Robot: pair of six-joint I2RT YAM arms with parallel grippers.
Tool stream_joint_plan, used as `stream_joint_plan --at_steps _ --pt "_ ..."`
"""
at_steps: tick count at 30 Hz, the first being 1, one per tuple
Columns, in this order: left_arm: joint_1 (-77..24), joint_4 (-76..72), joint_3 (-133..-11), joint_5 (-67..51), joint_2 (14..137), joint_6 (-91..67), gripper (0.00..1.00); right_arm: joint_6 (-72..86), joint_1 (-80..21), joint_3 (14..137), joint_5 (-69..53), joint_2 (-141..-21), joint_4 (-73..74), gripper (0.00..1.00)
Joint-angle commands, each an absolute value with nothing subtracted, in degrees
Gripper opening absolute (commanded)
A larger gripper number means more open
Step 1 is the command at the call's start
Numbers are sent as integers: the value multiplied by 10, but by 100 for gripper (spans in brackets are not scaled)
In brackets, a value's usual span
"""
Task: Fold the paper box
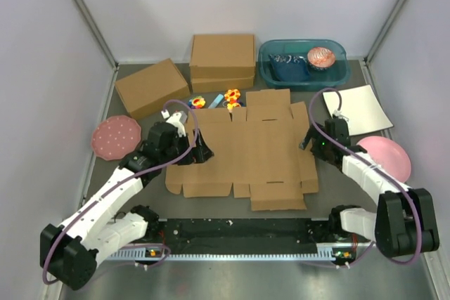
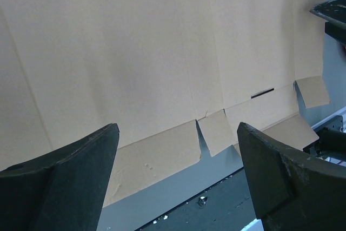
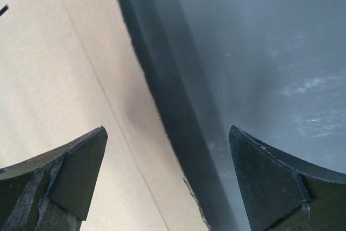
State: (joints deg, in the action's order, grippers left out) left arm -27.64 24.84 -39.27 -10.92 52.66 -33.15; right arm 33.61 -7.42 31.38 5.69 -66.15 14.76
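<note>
Grey worktop (image 1: 204,207) under pale walls (image 1: 211,5), with the paper box (image 1: 260,152) lying flat and unfolded at the centre of the frame. My left end effector (image 1: 200,151) and right end effector (image 1: 309,138) stand wide, holding nothing, at its side edges. Uneven pushes could skid the sheet or crease it off its score lines.

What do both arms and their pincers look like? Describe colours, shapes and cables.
The left arm and right arm have white links with black joints and black bases; a purple cable loops along each. The left pincer and right pincer each carry two dark, wedge-shaped fingers tapering to points.
</note>
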Motion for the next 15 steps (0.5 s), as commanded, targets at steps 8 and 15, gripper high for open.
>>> stream_joint_plan --at_steps 8,15 --pt "-277 241 -387 -106 518 -335 95 328 -71 291 -61 -708 38 58" --pt "-276 248 -397 -95 514 -333 95 304 -73 279 -96 -601 55 21"
